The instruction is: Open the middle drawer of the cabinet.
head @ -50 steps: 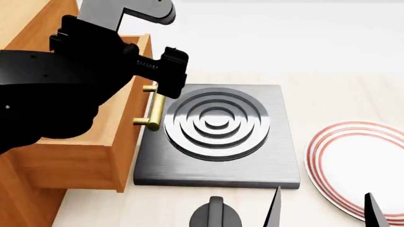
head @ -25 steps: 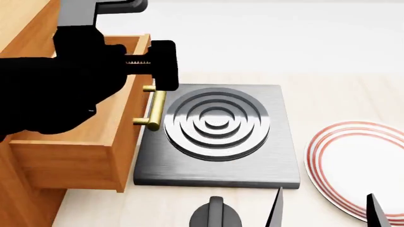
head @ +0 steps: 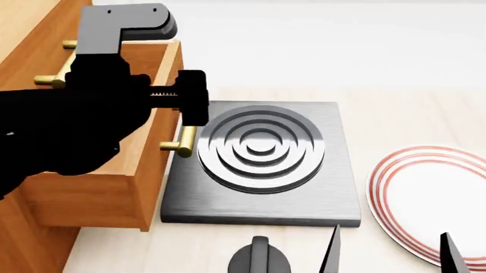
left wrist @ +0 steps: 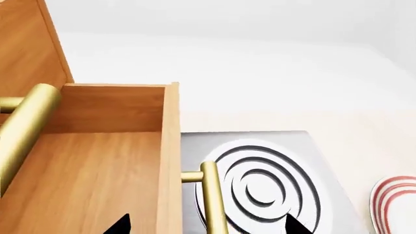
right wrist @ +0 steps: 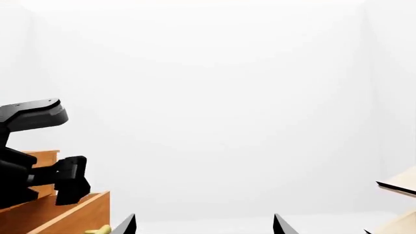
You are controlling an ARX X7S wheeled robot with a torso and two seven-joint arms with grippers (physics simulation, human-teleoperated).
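Observation:
The orange-brown cabinet point(head: 31, 34) stands at the left. Its middle drawer point(head: 99, 196) is pulled out over the edge of the stove plate, with its brass bar handle point(head: 182, 139) facing right. In the left wrist view the drawer point(left wrist: 85, 180) shows lighter wood inside, with its handle point(left wrist: 211, 195) and the cabinet point(left wrist: 26, 44) also in view. My left gripper point(head: 167, 98) is open and hovers above the drawer front; its fingertips point(left wrist: 120, 225) stand either side of the front panel and handle without touching them. My right gripper point(head: 387, 253) is open and empty low at the right, and shows also in the right wrist view point(right wrist: 203, 226).
The top drawer's brass handle point(head: 57, 79) shows above the open drawer, and in the left wrist view point(left wrist: 26, 126). A grey stove plate point(head: 342, 193) with rings lies beside the drawer. A red-striped white plate point(head: 425, 199) lies at the right. A black knob point(head: 258, 259) sits at the front.
My left gripper has moved down and a little left, towards the drawer handle, uncovering the top handle. The drawer has stayed pulled out. The right arm has not moved.

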